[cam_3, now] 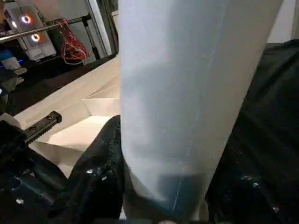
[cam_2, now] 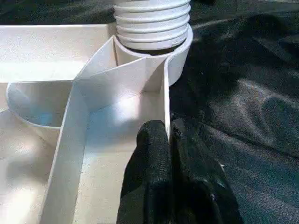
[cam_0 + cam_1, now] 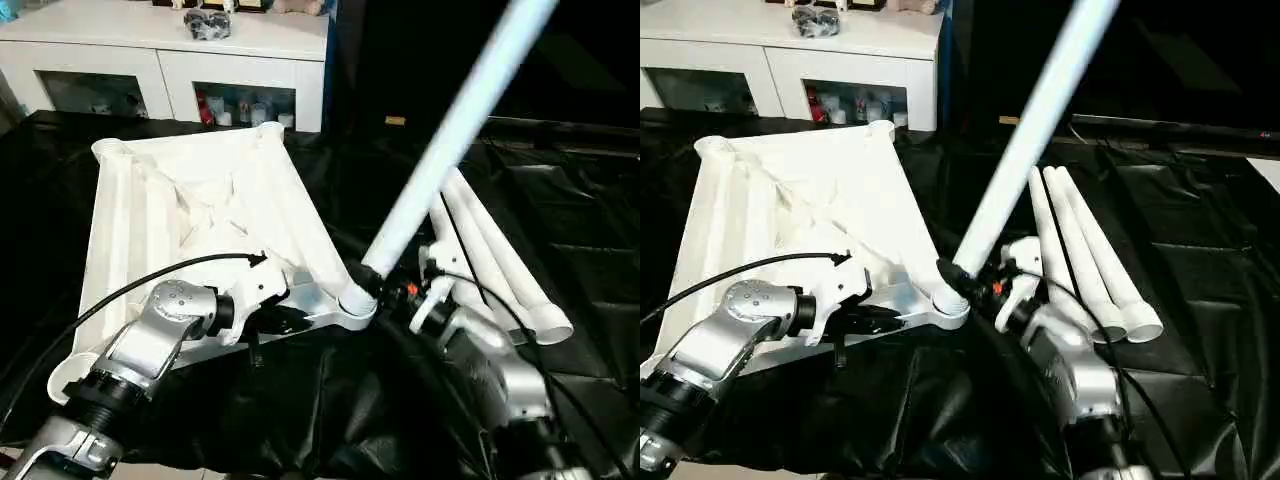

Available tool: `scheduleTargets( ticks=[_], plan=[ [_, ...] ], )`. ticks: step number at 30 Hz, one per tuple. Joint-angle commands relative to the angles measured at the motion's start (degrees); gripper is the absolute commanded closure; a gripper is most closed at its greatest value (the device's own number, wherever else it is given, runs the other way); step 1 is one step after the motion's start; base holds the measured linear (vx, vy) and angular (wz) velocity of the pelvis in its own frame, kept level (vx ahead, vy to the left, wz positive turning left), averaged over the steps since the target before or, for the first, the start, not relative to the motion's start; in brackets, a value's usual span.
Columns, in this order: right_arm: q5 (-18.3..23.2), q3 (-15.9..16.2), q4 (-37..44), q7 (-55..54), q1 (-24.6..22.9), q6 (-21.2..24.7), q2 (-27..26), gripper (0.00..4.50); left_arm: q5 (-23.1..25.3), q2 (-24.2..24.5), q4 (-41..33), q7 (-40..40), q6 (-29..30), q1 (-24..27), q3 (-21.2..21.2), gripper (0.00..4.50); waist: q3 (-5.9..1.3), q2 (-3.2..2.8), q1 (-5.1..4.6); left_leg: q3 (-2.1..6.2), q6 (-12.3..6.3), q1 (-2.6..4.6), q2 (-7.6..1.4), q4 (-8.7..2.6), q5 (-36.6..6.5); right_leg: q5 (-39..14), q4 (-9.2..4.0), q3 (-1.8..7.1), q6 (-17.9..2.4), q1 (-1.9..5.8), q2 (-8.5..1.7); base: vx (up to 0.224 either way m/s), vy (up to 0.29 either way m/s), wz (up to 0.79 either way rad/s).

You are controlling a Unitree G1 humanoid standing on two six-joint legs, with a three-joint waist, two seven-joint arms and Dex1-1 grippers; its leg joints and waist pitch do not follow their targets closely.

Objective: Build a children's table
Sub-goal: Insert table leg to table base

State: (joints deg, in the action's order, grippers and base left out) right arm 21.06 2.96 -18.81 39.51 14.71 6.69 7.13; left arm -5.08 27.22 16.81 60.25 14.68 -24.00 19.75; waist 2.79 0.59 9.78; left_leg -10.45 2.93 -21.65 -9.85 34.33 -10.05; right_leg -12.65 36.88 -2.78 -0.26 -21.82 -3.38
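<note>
The white table top (image 3: 200, 200) lies upside down on the black cloth, ribbed underside up. One white leg (image 3: 450, 130) stands in the near right corner socket (image 3: 355, 300) and leans up and away to the right; its threaded end (image 2: 152, 23) sits in the socket. My right gripper (image 3: 395, 285) is shut on this leg just above the socket, a black finger (image 1: 100, 163) on each side of the tube. My left gripper (image 2: 169, 135) is shut on the top's thin rim wall (image 2: 165, 93) close to that socket.
Three spare white legs (image 3: 500, 260) lie side by side on the black cloth (image 3: 580, 220) to the right of my right arm. A white cabinet (image 3: 160, 50) stands behind the work surface. A black cable (image 3: 120, 295) loops over my left forearm.
</note>
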Motion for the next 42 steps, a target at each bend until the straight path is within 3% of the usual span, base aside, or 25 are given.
scheduleTargets(
  ticks=[1, 11, 18, 19, 20, 30, 31, 32, 36, 42],
  plan=[
    [-4.1, -0.4, -3.3, -2.9, -2.8, 0.9, 1.6, 2.62, -0.8, -0.1, 0.2, -1.3, -2.0, -2.1, -2.6, 4.5, -2.77, -0.63, -0.47, 2.41, 3.18, 1.87, -3.91, -5.33, -23.0, -24.9, -6.66, 3.32, -7.7, 0.28, -6.29, 0.0, 0.0, 0.0],
    [-7.7, 4.8, -3.0, 1.1, -0.4, 1.0, 4.7, 2.62, -0.3, 0.0, 0.8, 0.3, -3.2, -2.5, -2.1, 4.5, -2.54, -0.35, -0.65, 2.47, 2.79, 1.8, -3.88, -5.47, -23.4, -28.2, -7.1, 3.36, -6.6, 0.19, -6.43, 0.0, 0.0, 0.0],
    [-8.0, 8.2, -3.7, 7.8, 2.8, 2.5, 7.4, 2.62, -0.2, 0.8, -0.1, 2.5, -4.7, -2.5, -1.4, 4.5, -2.49, 0.32, -0.73, 2.37, 1.91, 1.62, -3.91, -5.41, -21.9, -28.8, -7.15, 3.37, -6.4, 0.28, -6.44, 0.0, 0.0, 0.0],
    [-8.0, 8.4, -3.8, 8.1, 2.9, 2.6, 7.5, 2.62, -0.1, 0.8, -0.1, 2.6, -4.8, -2.5, -1.4, 4.5, -2.54, 0.11, -0.67, 2.36, 1.9, 1.71, -3.98, -5.37, -21.5, -28.2, -7.07, 3.41, -6.5, 0.22, -6.45, 0.0, 0.0, 0.0],
    [-8.1, 8.9, -4.0, 9.0, 3.3, 2.7, 7.9, 2.62, -0.2, 1.0, -0.3, 3.0, -4.8, -2.6, -1.3, 4.5, -2.54, 0.35, -0.68, 2.27, 1.83, 1.66, -4.0, -5.42, -21.2, -27.3, -7.04, 3.42, -6.6, 0.23, -6.31, 0.0, 0.0, 0.0],
    [-8.7, 13.9, -6.8, 21.0, 6.2, 4.6, 11.1, 2.62, -1.9, 3.7, -2.7, 11.4, -6.2, -2.9, 0.4, 4.5, -3.07, 0.52, -0.64, 1.89, 1.21, 1.44, -4.03, -5.44, -17.3, -13.7, -5.53, 3.16, -10.0, 0.83, -5.75, 0.0, 0.0, 0.0],
    [-8.4, 14.4, -6.5, 22.3, 6.3, 4.9, 11.3, 2.62, -2.2, 4.2, -3.1, 12.7, -6.4, -2.9, 0.6, 4.5, -3.1, 0.91, -0.56, 1.85, 0.88, 1.38, -4.0, -5.41, -16.5, -12.6, -5.41, 3.13, -10.2, 1.01, -5.77, 0.0, 0.0, 0.0],
    [-8.0, 15.0, -6.1, 24.4, 6.4, 5.5, 11.8, 2.62, -2.3, 4.7, -3.3, 14.4, -6.8, -3.2, 1.0, 4.5, -3.18, 0.8, -0.49, 1.83, 0.68, 1.43, -4.04, -5.38, -15.9, -11.1, -5.26, 3.08, -10.4, 1.1, -5.73, 0.0, 0.0, 0.0],
    [-7.5, 16.5, -5.4, 29.0, 6.6, 6.2, 13.2, 2.62, -2.5, 5.8, -3.6, 17.6, -6.9, -4.0, 1.7, 4.5, -3.24, 1.02, -0.37, 1.73, 0.79, 1.64, -4.11, -5.38, -16.1, -9.2, -5.03, 3.0, -11.2, 1.13, -5.67, 0.0, 0.0, 0.0],
    [-7.6, 17.8, -4.7, 33.4, 6.5, 5.3, 14.2, 2.62, -1.5, 6.5, -2.3, 19.4, -7.9, -5.5, 1.8, 4.5, -3.09, 1.06, -0.03, 1.77, 1.24, 1.77, -4.19, -5.55, -17.7, -10.3, -5.23, 3.01, -11.5, 1.19, -5.83, 0.0, 0.0, 0.0]
  ],
)
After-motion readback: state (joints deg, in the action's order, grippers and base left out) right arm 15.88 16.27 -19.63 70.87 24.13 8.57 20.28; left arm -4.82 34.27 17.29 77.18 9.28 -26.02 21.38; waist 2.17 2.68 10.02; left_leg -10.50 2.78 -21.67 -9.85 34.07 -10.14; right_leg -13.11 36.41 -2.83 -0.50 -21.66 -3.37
